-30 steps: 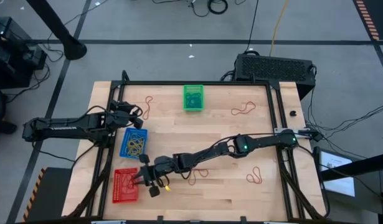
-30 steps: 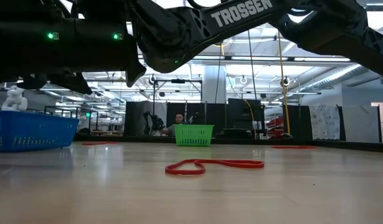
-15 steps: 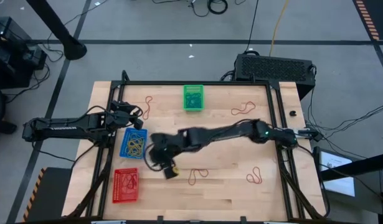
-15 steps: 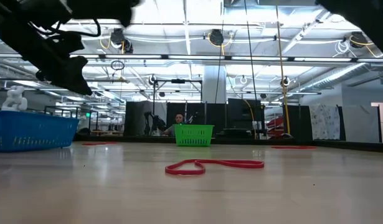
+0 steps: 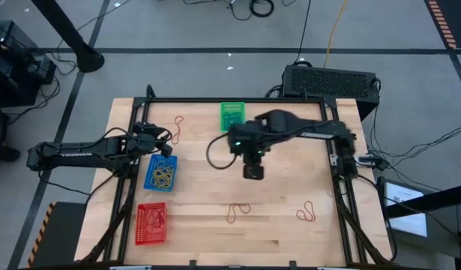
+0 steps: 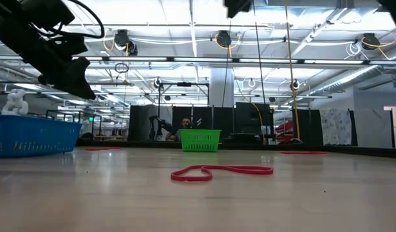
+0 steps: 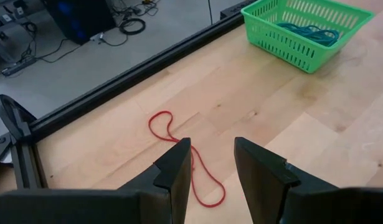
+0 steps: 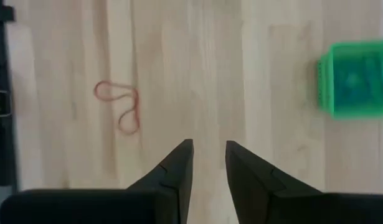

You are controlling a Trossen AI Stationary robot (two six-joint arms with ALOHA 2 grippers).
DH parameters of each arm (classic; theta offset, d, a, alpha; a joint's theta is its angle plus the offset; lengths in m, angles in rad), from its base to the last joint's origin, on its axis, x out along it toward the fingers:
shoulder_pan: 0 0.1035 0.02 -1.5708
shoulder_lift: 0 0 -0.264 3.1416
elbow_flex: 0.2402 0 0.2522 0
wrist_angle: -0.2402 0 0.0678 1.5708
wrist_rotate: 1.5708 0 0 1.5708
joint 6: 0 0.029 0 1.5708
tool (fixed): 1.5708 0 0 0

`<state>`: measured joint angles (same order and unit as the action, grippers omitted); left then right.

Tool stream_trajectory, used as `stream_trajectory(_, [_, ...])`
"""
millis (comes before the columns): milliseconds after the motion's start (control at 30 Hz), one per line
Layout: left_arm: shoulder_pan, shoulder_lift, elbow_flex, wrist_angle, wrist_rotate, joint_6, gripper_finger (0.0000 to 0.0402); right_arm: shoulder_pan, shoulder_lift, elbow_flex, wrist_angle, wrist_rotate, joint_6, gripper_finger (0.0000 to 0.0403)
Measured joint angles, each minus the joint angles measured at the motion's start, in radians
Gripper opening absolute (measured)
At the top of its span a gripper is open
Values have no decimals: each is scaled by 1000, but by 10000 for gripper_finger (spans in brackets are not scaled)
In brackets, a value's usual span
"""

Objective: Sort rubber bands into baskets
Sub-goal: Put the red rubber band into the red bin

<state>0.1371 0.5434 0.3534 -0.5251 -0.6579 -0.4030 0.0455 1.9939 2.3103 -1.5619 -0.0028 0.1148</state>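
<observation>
The green basket [image 5: 231,118] stands at the far middle with dark bands inside, the blue basket [image 5: 160,172] at the left with yellow-tan bands, and the red basket [image 5: 151,223] at the near left with red bands. Loose red rubber bands lie on the table at the far left [image 5: 178,127], far right [image 5: 294,133], near middle [image 5: 237,212] and near right [image 5: 306,214]. My right gripper [image 5: 252,169] hangs high over the table's middle, open and empty [image 8: 208,146]. My left gripper [image 5: 168,137] is open and empty above the far-left band [image 7: 179,152].
A black frame rail [image 5: 237,100] runs around the table. A large black box [image 5: 331,81] stands beyond the far right corner. Bare wood lies between the baskets and the near edge. The low view shows the near-middle red band [image 6: 220,171] flat on the table.
My right gripper has left the red basket at the near left. It has risen and swung toward the table's far and right edges, and now hangs high over the middle near the green basket. My left arm has kept still.
</observation>
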Motion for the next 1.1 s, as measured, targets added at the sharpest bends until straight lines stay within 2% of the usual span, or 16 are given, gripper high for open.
stream_trajectory(100, [0,0,0,0,0,0,132,24,-75,-92,-12,12,75,86])
stream_trajectory(167, [0,0,0,2,0,11,132,47,-132,-208,2,32,129,86])
stream_trajectory(367, [0,1,0,12,20,25,132,122,-337,-673,138,28,296,86])
stream_trajectory(533, [0,2,0,93,103,78,132,176,-480,-1039,306,-91,483,86])
stream_trajectory(700, [0,39,-17,318,282,163,132,253,-585,-1277,451,-199,677,86])
stream_trajectory(833, [0,117,-43,487,446,204,132,322,-630,-1396,527,-262,821,86])
stream_trajectory(1000, [-10,221,-47,671,698,217,132,409,-632,-1467,642,-324,927,86])
stream_trajectory(1100, [-35,274,-47,769,767,253,132,452,-631,-1477,685,-325,959,86])
